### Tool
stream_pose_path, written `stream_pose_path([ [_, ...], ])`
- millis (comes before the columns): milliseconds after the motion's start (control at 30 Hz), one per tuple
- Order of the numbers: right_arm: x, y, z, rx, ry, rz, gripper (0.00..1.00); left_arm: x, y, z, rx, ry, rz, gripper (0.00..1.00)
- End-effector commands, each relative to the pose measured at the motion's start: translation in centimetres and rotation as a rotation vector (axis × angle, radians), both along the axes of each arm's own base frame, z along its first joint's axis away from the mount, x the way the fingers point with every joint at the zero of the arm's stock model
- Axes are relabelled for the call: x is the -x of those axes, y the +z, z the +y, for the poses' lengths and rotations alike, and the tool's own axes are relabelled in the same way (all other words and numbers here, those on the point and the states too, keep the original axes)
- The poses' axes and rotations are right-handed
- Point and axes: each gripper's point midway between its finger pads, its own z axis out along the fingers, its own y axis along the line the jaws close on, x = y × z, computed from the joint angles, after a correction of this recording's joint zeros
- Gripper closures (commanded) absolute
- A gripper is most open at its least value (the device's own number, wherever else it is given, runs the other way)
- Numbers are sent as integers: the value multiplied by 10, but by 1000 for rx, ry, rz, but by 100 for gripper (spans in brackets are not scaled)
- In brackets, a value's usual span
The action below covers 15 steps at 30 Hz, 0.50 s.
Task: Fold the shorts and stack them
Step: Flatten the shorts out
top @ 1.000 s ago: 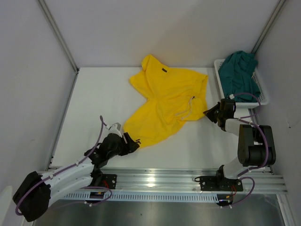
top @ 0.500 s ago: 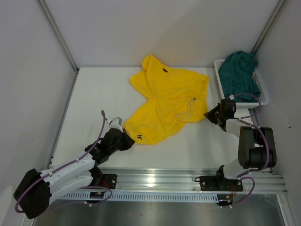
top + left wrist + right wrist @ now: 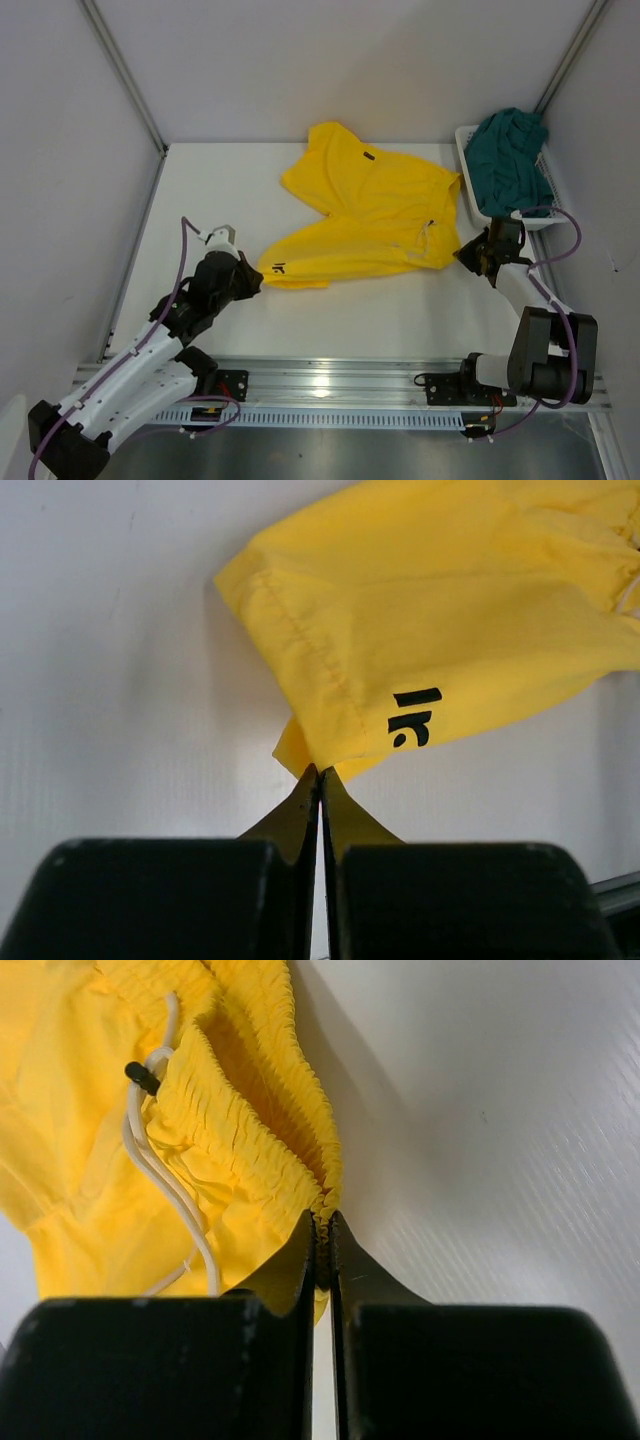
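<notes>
At the left, the left claw (image 3: 318, 772) is pinched tight on the hem corner of one leg of the yellow shorts (image 3: 370, 215), its fingers pressed together with only the thin fabric between them. Just beside that grip a small black logo (image 3: 414, 718) is printed near the stitched hem: a short bar next to a K-like mark, seen sideways, which I cannot read with certainty. The shorts lie spread across the middle of the white table (image 3: 200, 200), stretched between the two claws, and a small dark label (image 3: 368, 157) on their far part is too small to read. Toward the right a white drawstring (image 3: 150, 1150) with a dark tip lies over the gathered elastic waistband (image 3: 270, 1110). The right claw (image 3: 323, 1230) is clamped shut on the waistband's edge. At the far right a white mesh basket (image 3: 464, 150) stands on the table — heaped inside it, rising above the rim, are the teal shorts (image 3: 510, 160)
</notes>
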Motion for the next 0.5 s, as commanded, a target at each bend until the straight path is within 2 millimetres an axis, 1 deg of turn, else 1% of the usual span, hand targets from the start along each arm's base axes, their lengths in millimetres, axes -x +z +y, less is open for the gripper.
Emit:
stream_pose_path([
  [0, 15, -2, -9, 10, -6, 20, 100, 4, 3, 12, -37, -2, 5, 100],
  [133, 20, -3, -14, -27, 0, 25, 100, 5, 7, 16, -27, 16, -1, 100],
  [233, 13, 6, -13, -45, 24, 0, 100, 4, 14, 16, -16, 17, -15, 100],
  [267, 7, 15, -12, -47, 33, -24, 100, 4, 17, 17, -12, 18, -22, 100],
  [333, 3, 24, -3, -56, 66, -29, 100, 3, 25, 16, -10, 14, -32, 100],
  [367, -4, 36, -2, -42, 69, -48, 100, 2, 32, 16, -5, 16, -43, 100],
  [400, -4, 37, -2, -25, 62, -32, 99, 2, 34, 16, -5, 14, -46, 100],
  [433, -6, 42, 7, -19, 87, -36, 95, 2, 34, 16, -4, 13, -44, 100],
  [467, -9, 44, 12, -17, 100, -36, 91, 3, 35, 14, 2, 4, -44, 100],
])
